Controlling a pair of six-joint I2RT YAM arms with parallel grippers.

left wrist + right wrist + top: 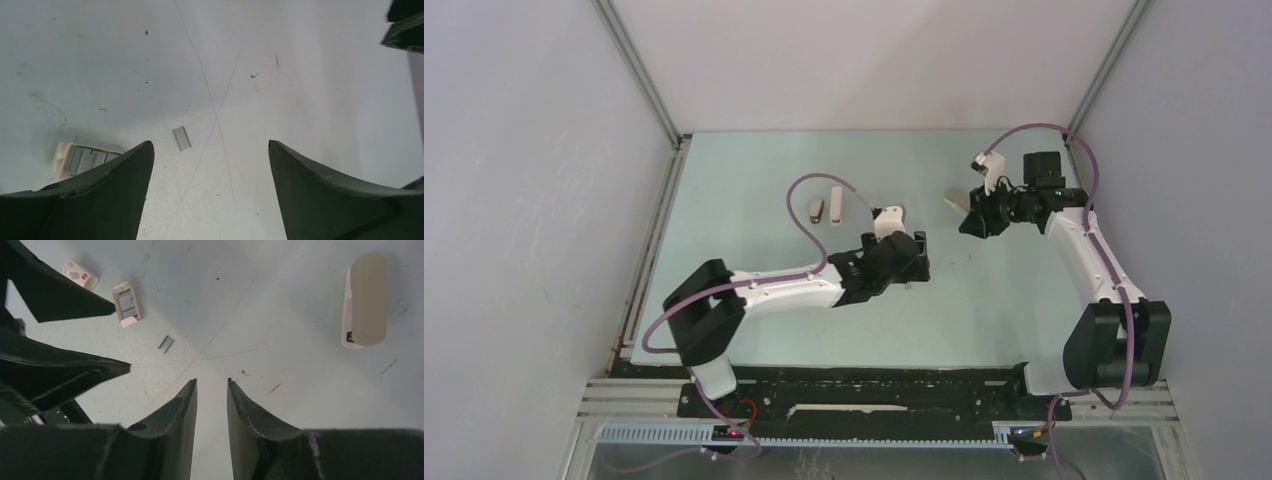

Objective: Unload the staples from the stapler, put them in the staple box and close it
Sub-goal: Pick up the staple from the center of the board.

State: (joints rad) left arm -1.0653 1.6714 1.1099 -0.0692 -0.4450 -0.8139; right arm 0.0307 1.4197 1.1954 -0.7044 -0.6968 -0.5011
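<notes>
The pale grey-beige stapler [367, 300] lies shut on the table, up and right of my right gripper [212, 381]; in the top view the stapler [954, 200] lies just beside that gripper [967, 225]. The right jaws stand a narrow gap apart with nothing between them. A short silvery strip of staples [182, 138] lies on the table just ahead of my left gripper [210, 145], which is wide open and empty. The strip also shows in the right wrist view [166, 343]. The left gripper [921, 262] hovers mid-table.
A small pale open tray-like box [126, 304] lies near the staples and also shows in the left wrist view [82, 160]. A white labelled box [80, 274] lies beyond it. A slim white stapler [835, 200] and a small box [817, 209] lie further left.
</notes>
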